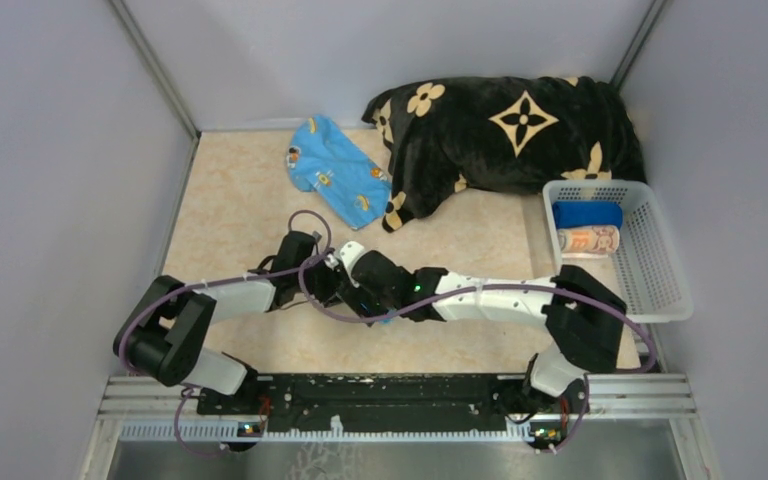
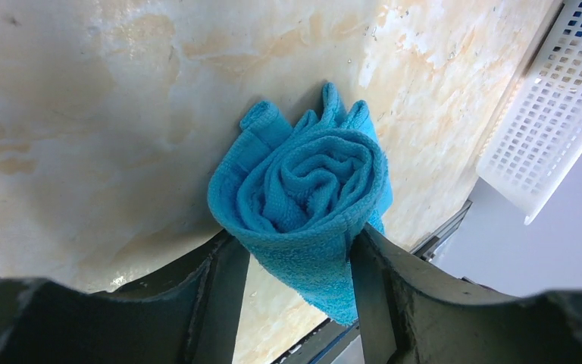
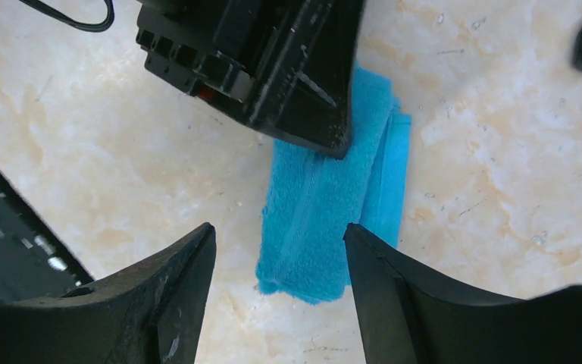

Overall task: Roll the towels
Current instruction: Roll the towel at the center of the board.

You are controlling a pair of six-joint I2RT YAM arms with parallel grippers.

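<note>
Your left gripper [image 2: 294, 241] clamps turquoise towel [image 2: 303, 182] at one end of roll, on marbled tabletop [image 2: 83, 114], likely so coil can't unwind. Right gripper [image 3: 279, 231] jaws wide, empty, straddling other end. Dark blue roll [image 1: 587, 214] and striped roll [image 1: 588, 240] sit in white basket [image 1: 660, 285]; cartoon-print towel [image 1: 335, 170] lies unrolled at back.

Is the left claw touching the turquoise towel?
Touching. The left wrist view shows the left claw squeezing the rolled turquoise towel from both sides.

Cloth, plastic and marbled surface

The turquoise towel [image 2: 303, 189] is seen as matt, nubbly terry cloth; the tabletop [image 2: 83, 114] is finished smooth, faintly glossy and finely scuffed; the basket [image 2: 553, 106] is moulded white plastic; the blanket [image 1: 520, 120] is plush.
</note>
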